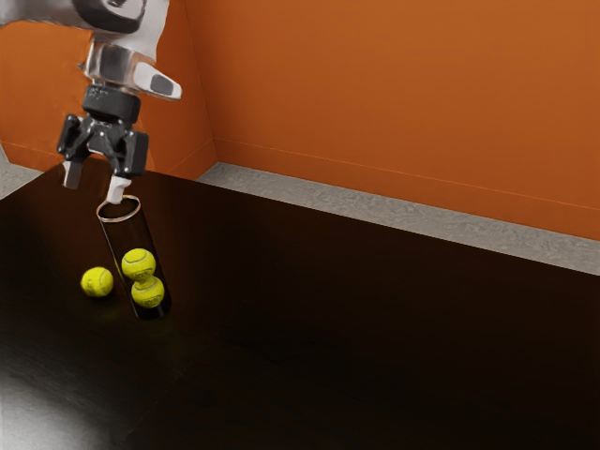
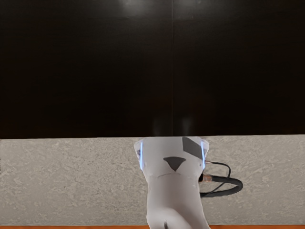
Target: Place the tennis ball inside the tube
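The two-finger gripper (image 1: 95,184) is hovering empty, fingers spread; the loose tennis ball (image 1: 97,282) is lying well below it — just beside the transparent tube's (image 1: 128,239) foot, toward the exterior view's left.

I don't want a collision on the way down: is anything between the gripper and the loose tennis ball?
The transparent tube stands partly between the open gripper and the loose ball. In the exterior view, the tube rises partly in that path, so a direct approach might brush it.
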You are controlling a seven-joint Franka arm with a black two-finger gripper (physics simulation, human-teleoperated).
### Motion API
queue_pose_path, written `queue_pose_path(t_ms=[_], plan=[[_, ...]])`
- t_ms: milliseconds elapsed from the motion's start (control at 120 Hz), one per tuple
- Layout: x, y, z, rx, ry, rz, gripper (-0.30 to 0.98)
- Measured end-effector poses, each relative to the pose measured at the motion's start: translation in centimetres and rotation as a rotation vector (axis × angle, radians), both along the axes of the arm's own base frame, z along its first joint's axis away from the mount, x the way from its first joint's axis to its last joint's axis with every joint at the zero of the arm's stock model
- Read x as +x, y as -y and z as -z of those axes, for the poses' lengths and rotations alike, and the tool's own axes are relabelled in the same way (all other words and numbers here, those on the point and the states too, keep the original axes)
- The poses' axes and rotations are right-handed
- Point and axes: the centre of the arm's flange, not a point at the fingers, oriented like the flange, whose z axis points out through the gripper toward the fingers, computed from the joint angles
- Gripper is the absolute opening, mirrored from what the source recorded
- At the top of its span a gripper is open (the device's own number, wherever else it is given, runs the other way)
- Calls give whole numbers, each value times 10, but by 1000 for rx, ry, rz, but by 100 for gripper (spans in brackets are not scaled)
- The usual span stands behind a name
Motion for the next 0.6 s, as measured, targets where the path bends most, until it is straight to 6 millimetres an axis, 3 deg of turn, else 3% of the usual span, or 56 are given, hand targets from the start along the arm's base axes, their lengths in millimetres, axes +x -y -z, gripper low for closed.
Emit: queue_pose_path(t_ms=[58,200,283,342,450,525,600], plan=[[20,-9,14,2,122,11,69],[50,-15,9,26,360,60,69],[54,-20,4,51,440,91,69],[50,-35,3,59,470,83,69],[41,-102,14,82,498,8,69],[25,-168,23,96,512,-77,69],[-4,-241,40,109,510,-183,69]])
